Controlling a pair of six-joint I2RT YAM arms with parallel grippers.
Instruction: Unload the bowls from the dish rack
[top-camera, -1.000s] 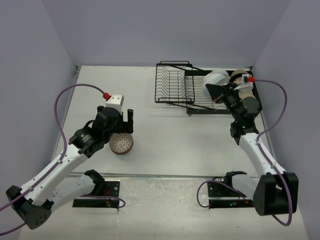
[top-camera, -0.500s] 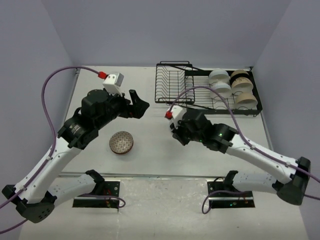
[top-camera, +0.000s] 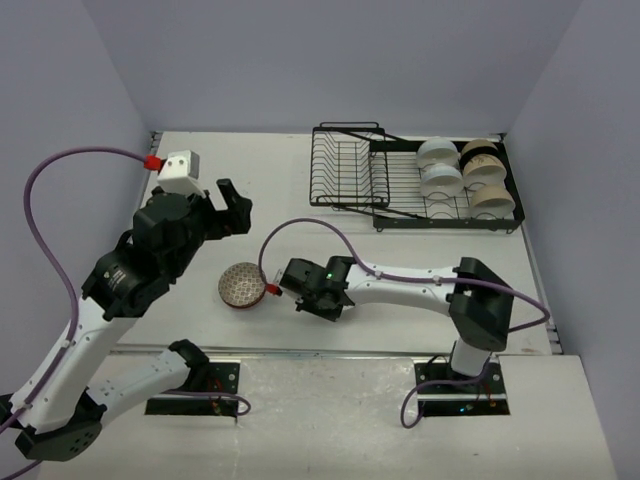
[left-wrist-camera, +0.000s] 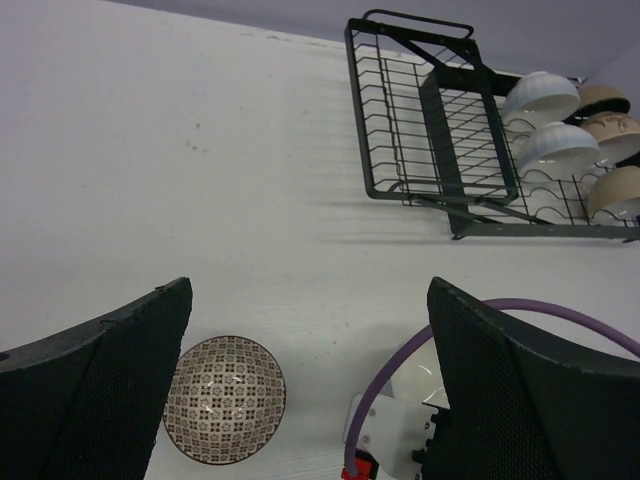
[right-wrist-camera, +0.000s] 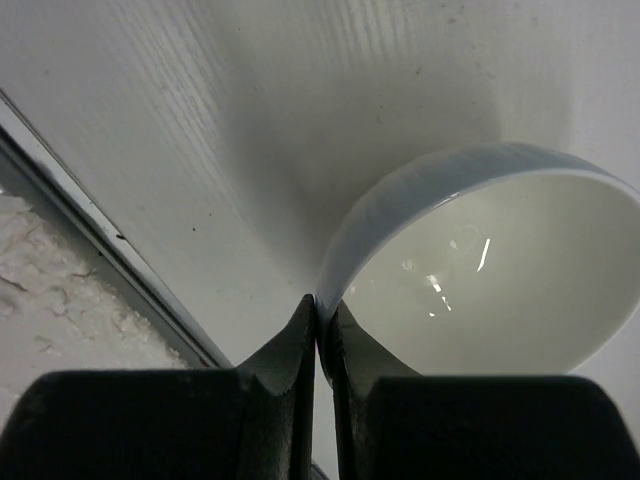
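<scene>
Rim pinch on my right gripper (right-wrist-camera: 322, 312): jaws almost closed on the thin edge of a white bowl (right-wrist-camera: 480, 270). It has a glossy glazed inside and a smooth round wall, and it tips toward the wrist camera. Its right side is cut off by the frame. It sits low over the table (right-wrist-camera: 150, 120), which is matte white with a fine wood-like grain. I can't tell if the base touches. A metal strip (right-wrist-camera: 90, 235) runs along the table edge just beside it.

From the top view the right arm hides that bowl almost fully. The left wrist view catches only a sliver behind the purple cable (left-wrist-camera: 520, 308) and red tag (left-wrist-camera: 360, 468).

My left gripper (left-wrist-camera: 308, 300) is spread fully wide with nothing in it, raised over the table. Its fingers (left-wrist-camera: 110, 390) are black with a mesh texture.

The patterned bowl (top-camera: 243, 285) is round, brown with a small repeating motif, and stands upright on the table near the right gripper.

The dish rack (top-camera: 350, 165) is black wire and sits at the far right. Two white bowls (top-camera: 440, 167) and three beige bowls (top-camera: 487, 172) stand on edge in its wider section. The beige glaze markings are too small to read.
</scene>
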